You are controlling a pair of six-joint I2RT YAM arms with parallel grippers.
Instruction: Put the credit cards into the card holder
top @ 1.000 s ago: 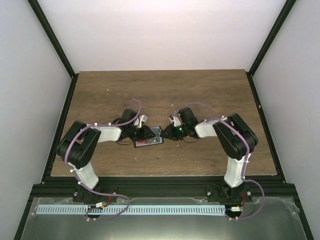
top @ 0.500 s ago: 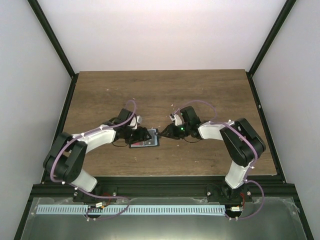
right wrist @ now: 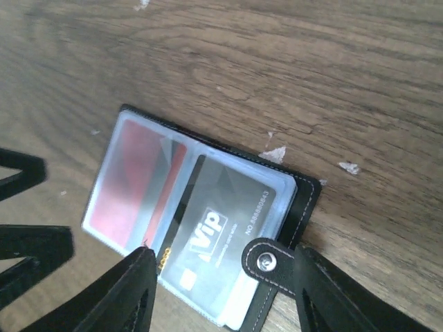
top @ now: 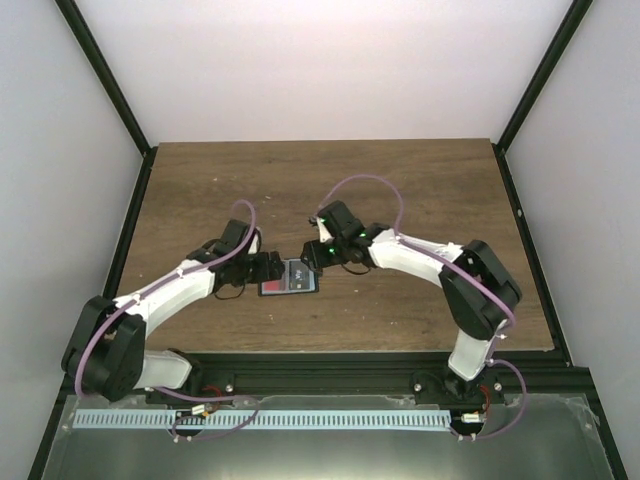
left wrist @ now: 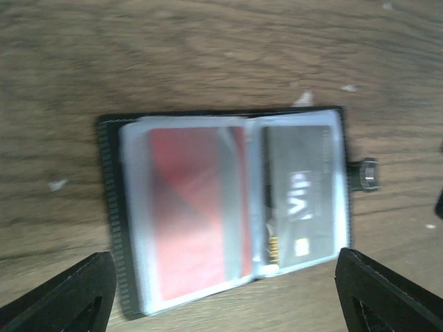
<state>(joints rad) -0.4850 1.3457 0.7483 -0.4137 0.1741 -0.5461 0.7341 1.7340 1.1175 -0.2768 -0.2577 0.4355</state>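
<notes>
While open, card holder [top: 289, 279] beside left gripper [top: 270, 267]

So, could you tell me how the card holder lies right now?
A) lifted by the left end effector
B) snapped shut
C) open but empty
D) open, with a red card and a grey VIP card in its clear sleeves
D: the card holder lies open on the table, with the red card and grey VIP card showing through its sleeves.
</notes>
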